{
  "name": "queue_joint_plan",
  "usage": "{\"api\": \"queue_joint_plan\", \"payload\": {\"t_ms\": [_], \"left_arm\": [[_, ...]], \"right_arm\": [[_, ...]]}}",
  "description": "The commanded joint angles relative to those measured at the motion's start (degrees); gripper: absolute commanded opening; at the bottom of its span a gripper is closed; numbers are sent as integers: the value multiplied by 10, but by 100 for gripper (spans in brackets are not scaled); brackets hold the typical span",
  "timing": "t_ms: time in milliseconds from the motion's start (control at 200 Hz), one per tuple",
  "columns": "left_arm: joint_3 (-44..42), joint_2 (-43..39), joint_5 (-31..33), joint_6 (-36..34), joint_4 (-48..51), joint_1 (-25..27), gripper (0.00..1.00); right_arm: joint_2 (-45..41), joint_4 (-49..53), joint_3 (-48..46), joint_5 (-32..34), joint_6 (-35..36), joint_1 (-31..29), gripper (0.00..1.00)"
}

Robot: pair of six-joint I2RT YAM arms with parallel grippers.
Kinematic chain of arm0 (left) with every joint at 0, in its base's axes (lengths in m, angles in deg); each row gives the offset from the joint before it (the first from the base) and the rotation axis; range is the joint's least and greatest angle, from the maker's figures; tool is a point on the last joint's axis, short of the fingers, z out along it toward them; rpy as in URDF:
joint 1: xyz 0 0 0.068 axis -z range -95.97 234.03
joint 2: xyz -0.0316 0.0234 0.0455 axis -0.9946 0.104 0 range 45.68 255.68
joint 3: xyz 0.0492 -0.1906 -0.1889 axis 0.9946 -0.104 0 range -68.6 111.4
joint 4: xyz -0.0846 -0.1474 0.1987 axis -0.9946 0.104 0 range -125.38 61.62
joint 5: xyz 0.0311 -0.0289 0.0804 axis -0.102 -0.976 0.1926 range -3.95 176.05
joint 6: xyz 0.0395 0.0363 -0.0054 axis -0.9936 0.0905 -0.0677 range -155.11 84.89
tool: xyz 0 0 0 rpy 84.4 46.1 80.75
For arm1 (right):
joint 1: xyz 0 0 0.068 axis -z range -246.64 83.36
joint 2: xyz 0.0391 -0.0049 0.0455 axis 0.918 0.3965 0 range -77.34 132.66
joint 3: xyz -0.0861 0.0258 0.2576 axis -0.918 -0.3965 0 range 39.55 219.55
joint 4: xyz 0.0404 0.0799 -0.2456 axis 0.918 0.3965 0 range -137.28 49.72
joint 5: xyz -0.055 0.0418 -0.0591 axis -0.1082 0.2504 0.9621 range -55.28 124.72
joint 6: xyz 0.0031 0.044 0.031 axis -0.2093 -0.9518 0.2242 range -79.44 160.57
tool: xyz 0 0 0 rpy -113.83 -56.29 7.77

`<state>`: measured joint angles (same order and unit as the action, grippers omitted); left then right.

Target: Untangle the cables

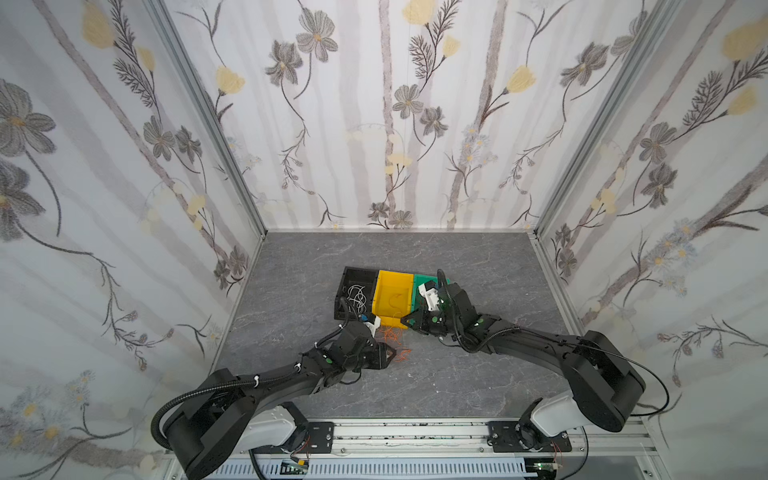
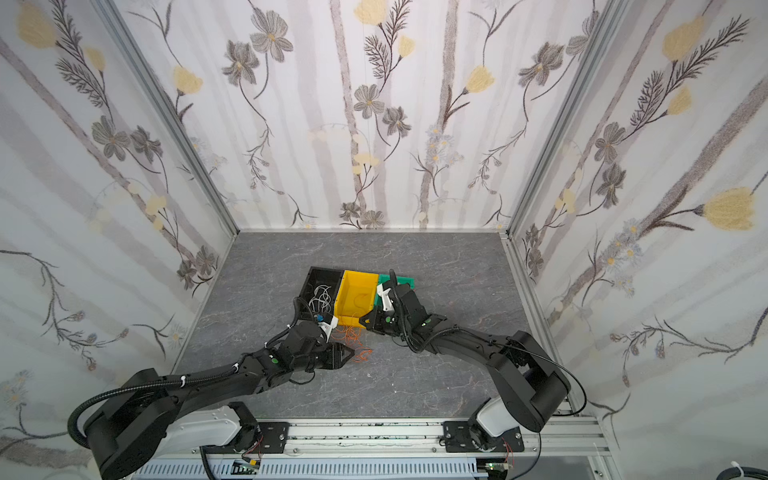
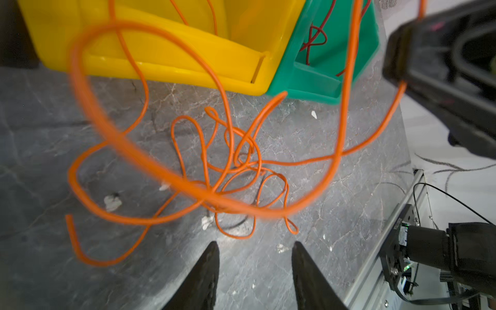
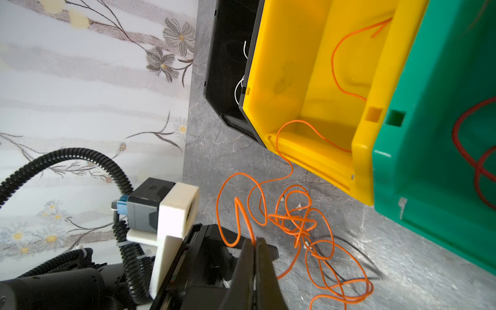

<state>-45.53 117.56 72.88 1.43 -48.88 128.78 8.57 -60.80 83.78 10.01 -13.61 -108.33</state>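
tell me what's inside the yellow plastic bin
A thin orange cable loops across the yellow plastic bin's floor and spills over its front lip onto the grey table. No other cable shows; nothing covers it.

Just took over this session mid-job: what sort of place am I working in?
Probably a purpose-built robot test cell, not a home: floral wallpaper panels box in a grey marble-look tabletop, an aluminium mounting rail runs along the front, and sorting bins sit by tangled orange cables.
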Motion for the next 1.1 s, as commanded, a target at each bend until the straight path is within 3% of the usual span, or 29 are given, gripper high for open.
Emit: {"api": "queue_joint_plan", "payload": {"t_ms": [0,90,480,789,1094], "left_arm": [[20,26,40,-37,-51,2,46],[27,40,63,-57,-48,2,46],[31,131,54,-70,-114,3,41],[21,123,72,-67,-99,2,10],[3,69,92,-74,-14,-8,0]], "right_arm": [[-4,-33,-5,-16,-13,2,1],[-5,-40,-8,-21,-15,4,1],[0,-67,-17,-35,-30,8,1],[-13,-61,-22,-30,-28,10,1],[-78,34,-14,1,23,47,1]]}}
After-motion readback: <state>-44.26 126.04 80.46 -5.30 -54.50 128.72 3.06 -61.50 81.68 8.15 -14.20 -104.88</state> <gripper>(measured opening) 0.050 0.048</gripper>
